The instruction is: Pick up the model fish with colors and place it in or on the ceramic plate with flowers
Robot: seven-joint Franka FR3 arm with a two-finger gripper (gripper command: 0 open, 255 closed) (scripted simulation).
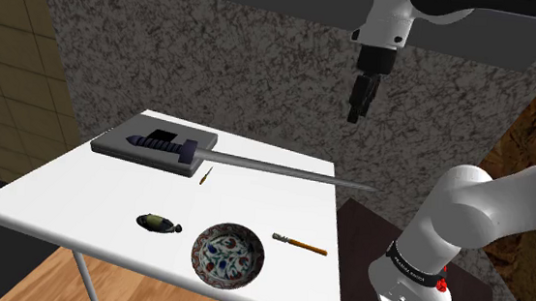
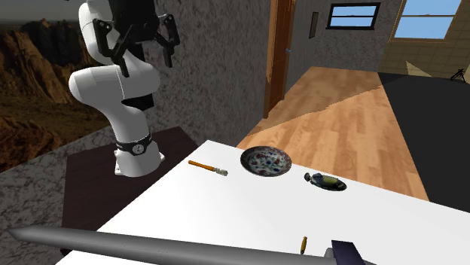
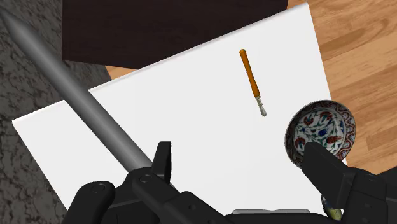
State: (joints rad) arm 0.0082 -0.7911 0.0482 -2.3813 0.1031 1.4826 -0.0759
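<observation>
The model fish [image 1: 159, 223] is small, dark with yellow and green, and lies near the front edge of the white table [image 1: 70, 184]. In the second exterior view the fish [image 2: 325, 181] rests just to the right of the plate [image 2: 266, 161]. The flowered plate [image 1: 227, 253] is a shallow bowl with red and blue patterns, close beside the fish. My gripper [image 1: 358, 104] hangs open high above the table's far right corner, well away from both. Its fingers stand apart [image 2: 143, 51] with nothing between them. In the wrist view the gripper [image 3: 242, 167] looks down on the table, and the plate [image 3: 326, 122] lies by one finger.
A long grey spike [image 1: 284, 171] with a dark screw-like handle [image 1: 165, 145] lies on a grey slab [image 1: 121, 146] at the back and overhangs the table. An orange-handled tool [image 1: 298, 244] lies right of the plate. A small orange stick [image 1: 205, 176] lies mid-table. The dark stand [image 1: 372, 234] is beside the table.
</observation>
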